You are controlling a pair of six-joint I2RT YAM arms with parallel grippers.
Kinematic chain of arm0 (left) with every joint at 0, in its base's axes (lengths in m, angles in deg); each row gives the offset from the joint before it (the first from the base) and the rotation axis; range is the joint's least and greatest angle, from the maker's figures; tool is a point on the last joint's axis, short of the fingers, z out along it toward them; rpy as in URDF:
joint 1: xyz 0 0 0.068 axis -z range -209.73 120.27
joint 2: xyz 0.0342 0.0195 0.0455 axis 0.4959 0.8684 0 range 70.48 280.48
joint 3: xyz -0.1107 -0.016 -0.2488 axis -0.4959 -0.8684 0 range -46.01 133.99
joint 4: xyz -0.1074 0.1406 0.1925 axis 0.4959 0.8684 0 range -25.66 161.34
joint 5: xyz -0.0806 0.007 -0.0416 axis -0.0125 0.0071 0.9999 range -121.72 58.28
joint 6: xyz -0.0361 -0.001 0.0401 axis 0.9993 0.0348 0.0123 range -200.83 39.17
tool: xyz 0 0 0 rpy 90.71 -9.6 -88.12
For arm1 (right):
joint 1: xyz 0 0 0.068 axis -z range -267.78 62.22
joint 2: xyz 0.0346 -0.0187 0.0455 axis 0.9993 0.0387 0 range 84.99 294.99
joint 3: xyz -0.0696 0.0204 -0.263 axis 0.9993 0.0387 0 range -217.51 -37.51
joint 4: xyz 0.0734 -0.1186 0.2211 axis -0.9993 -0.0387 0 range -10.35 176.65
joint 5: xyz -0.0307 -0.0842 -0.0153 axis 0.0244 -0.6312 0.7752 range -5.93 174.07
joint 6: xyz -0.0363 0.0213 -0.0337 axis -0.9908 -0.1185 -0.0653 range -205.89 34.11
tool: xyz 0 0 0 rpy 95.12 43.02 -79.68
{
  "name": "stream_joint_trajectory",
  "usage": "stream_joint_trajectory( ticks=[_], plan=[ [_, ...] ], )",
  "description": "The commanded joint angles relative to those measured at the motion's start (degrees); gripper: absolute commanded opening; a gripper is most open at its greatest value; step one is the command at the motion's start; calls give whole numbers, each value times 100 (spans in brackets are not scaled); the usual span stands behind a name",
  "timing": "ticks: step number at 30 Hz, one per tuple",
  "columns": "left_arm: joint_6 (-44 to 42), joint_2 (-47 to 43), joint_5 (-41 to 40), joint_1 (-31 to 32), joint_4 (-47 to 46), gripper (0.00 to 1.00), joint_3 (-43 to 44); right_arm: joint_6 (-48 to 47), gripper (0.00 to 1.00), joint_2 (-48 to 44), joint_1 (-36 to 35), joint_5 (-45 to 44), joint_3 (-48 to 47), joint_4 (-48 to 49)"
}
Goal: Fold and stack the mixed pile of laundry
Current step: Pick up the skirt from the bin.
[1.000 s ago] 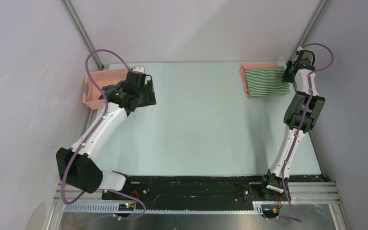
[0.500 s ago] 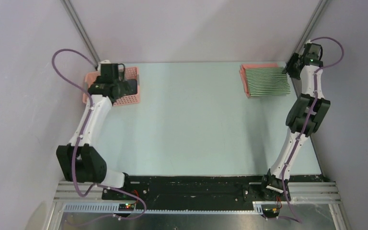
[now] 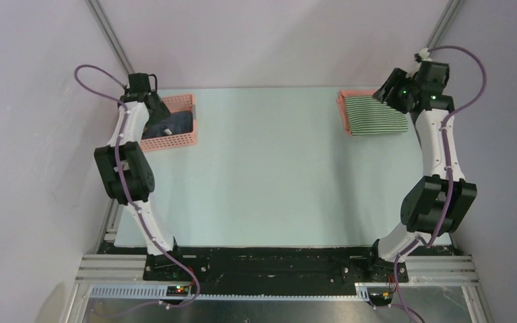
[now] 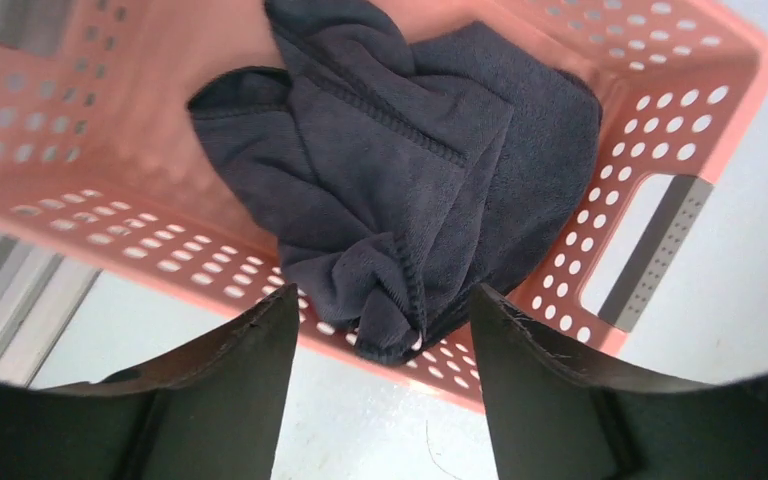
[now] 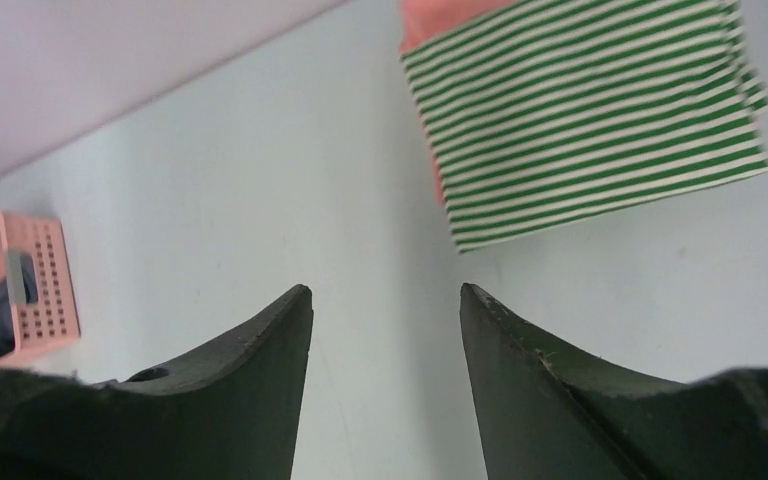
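Navy cloth [image 4: 410, 180] lies crumpled in the pink basket [image 4: 680, 70] at the table's [image 3: 269, 175] ten o'clock, with the left gripper [image 4: 382, 292] hovering over it, jaws wide and empty. At two o'clock the striped garment [image 5: 590, 120] lies folded on the pink shirt [image 5: 440, 12]. The right gripper [image 5: 385, 288] hangs beside them, jaws apart, holding nothing.

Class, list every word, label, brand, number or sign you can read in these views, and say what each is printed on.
None can be read.
The pink basket, the dark garment in it, the striped garment and the salmon-pink one beneath it show no print.
The small circuit boards at the near edge are too small to tell.
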Motion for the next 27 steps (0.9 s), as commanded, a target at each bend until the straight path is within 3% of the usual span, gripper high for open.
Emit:
stream_joint_trajectory(
  ticks=[1, 4, 6, 7, 10, 12, 19, 27],
  plan=[
    [13, 351, 363, 7, -36, 66, 384, -138, 60, -277, -273, 78, 308, -69],
    [82, 444, 395, 10, -38, 59, 311, -127, 60, -415, -346, 71, 325, -223],
    [126, 453, 415, 6, -41, 45, 263, -116, 60, -522, -380, 77, 329, -259],
    [147, 449, 451, 8, -45, 31, 283, -107, 60, -593, -394, 123, 347, -250],
    [114, 433, 626, 12, -48, 5, 496, -88, 60, -727, -426, 202, 380, -250],
    [103, 264, 861, 5, -48, 1, 691, -102, 60, -830, -433, 257, 428, -271],
    [29, -774, 1745, 165, -277, 0, 1381, 380, 59, -1444, -431, -97, 725, -604],
    [-233, -2529, 2830, 1540, -768, 0, 1474, 537, 59, -2277, -692, -93, 1108, -392]
  ],
)
